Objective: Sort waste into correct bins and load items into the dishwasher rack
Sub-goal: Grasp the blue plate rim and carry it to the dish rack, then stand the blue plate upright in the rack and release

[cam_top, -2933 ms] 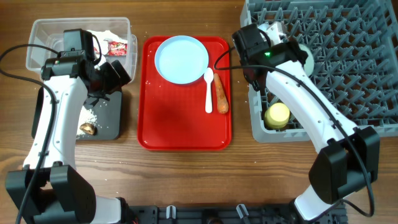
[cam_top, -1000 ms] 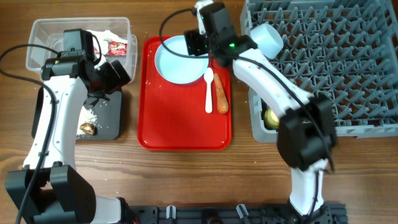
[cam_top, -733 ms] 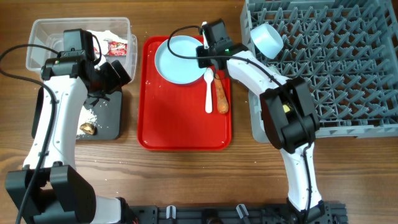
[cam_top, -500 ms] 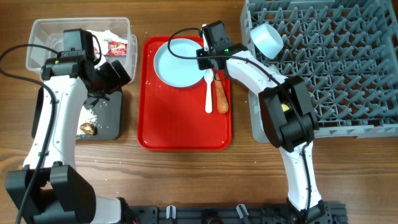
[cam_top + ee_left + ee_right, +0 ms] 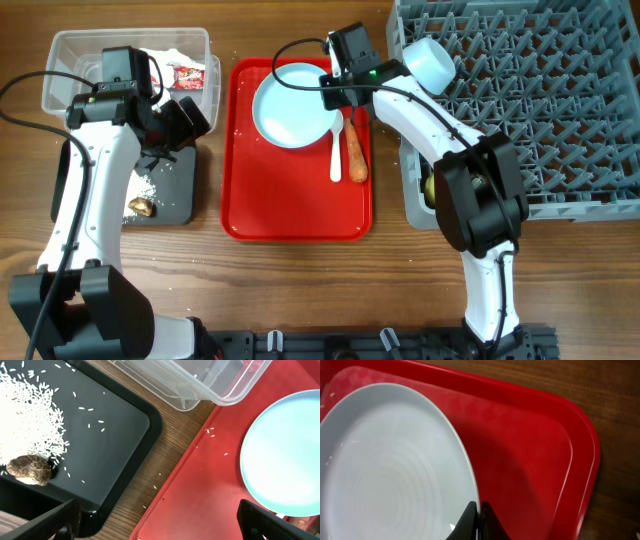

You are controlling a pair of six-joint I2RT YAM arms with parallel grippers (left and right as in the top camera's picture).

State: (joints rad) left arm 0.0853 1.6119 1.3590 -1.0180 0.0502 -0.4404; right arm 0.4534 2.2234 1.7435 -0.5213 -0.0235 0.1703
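The right fingers [image 5: 473, 518] are pinched together on the right rim of the pale blue plate [image 5: 390, 475], which sits at the far end of the red tray [image 5: 540, 455] on the bench. Beside the plate on that tray lie the white spoon [image 5: 336, 148] and the orange carrot [image 5: 355, 152], side by side and lengthwise. To the right stands the grey rack [image 5: 540, 110], with a pale bowl [image 5: 428, 62] tipped among the pegs at its far left corner and a yellow cup [image 5: 434, 188] partly hidden behind the arm. The left fingers [image 5: 54, 522] are spread wide apart and hold nothing, hanging over the strip of bench between the black tray [image 5: 115, 440] and the red one. Scattered rice [image 5: 27, 415] and a brown scrap [image 5: 30, 469] lie in the black tray; the clear tub [image 5: 70, 55] beyond it holds tissues [image 5: 165, 58] and a red wrapper [image 5: 188, 76].
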